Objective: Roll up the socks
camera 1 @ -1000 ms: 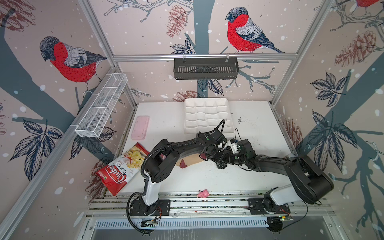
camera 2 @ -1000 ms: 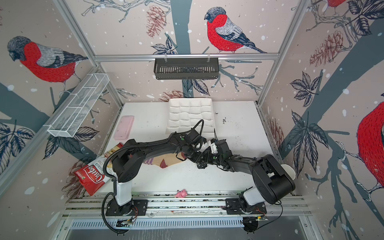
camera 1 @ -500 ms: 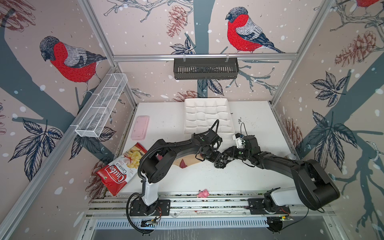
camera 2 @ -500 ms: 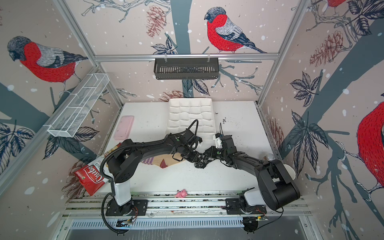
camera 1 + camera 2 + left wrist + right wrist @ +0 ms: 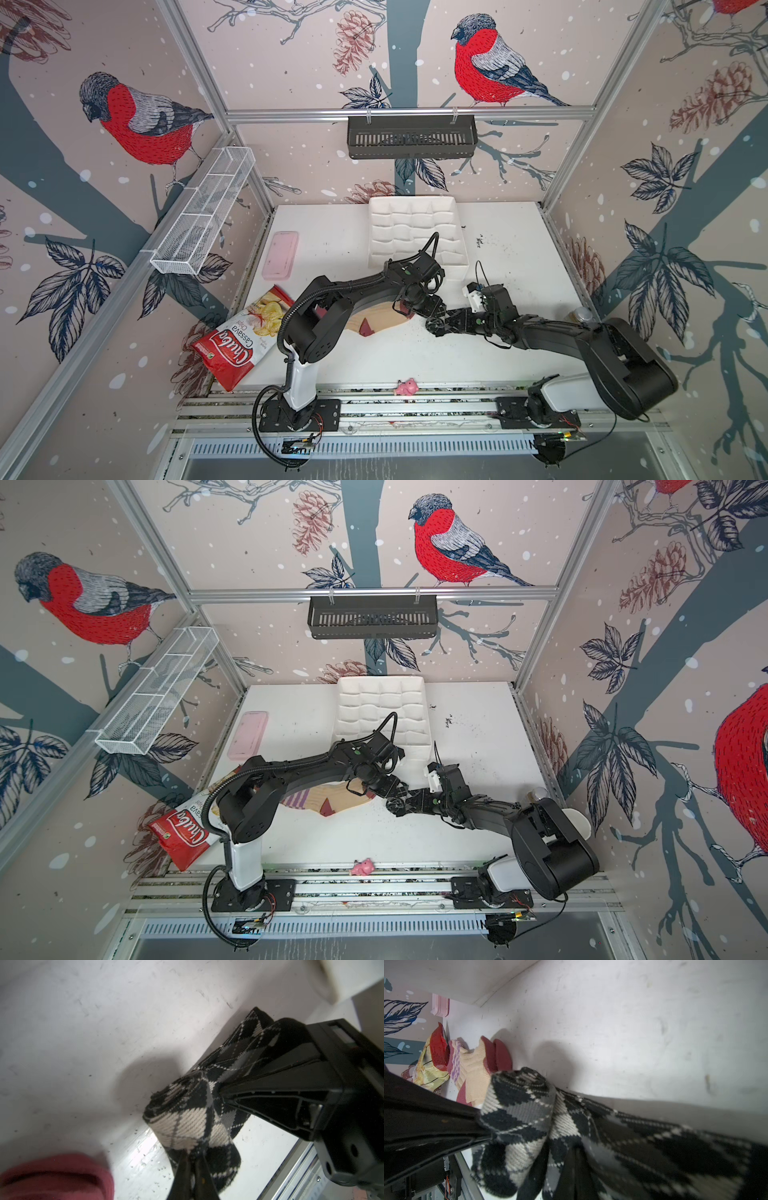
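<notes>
The black-grey-white argyle sock [image 5: 187, 1124] is bunched into a loose roll just above the white table, held from two sides. My left gripper [image 5: 193, 1155] is shut on a fold at one end. My right gripper [image 5: 577, 1153] is shut on the other end, where the sock [image 5: 519, 1113] trails off. In both top views the two grippers [image 5: 426, 309] [image 5: 436, 324] meet mid-table with this sock showing between them. The tan sock [image 5: 374, 320] with maroon toe and heel lies flat just left of them, partly under the left arm; its purple stripes [image 5: 297, 802] show.
A white compartment tray [image 5: 415, 216] sits behind the grippers. The red-and-white chips bag [image 5: 241, 336] lies at the table's left edge, with a pink case [image 5: 280, 253] behind it. A small pink toy [image 5: 406, 386] rests on the front rail. A bottle [image 5: 582, 313] stands at the right.
The right wrist has swung a little to the right and toward the front, and the left wrist has shifted slightly back. Both stay shut on the argyle sock.
</notes>
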Controlling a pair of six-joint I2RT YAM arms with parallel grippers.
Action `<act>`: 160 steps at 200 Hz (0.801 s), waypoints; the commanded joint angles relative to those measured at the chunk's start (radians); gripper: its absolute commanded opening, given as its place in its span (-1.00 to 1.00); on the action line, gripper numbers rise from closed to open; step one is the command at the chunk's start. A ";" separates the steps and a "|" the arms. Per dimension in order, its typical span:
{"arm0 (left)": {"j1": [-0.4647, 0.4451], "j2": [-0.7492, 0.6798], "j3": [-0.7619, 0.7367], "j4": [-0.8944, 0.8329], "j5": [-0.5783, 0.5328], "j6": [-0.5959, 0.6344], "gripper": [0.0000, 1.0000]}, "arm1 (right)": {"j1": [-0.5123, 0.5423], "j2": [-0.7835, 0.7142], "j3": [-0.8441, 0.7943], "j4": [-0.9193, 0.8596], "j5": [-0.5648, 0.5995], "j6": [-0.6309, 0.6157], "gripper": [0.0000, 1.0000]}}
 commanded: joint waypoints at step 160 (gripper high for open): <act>-0.142 0.148 0.202 -0.085 0.054 0.048 -0.49 | -0.064 0.002 -0.110 0.149 -0.104 0.167 -0.89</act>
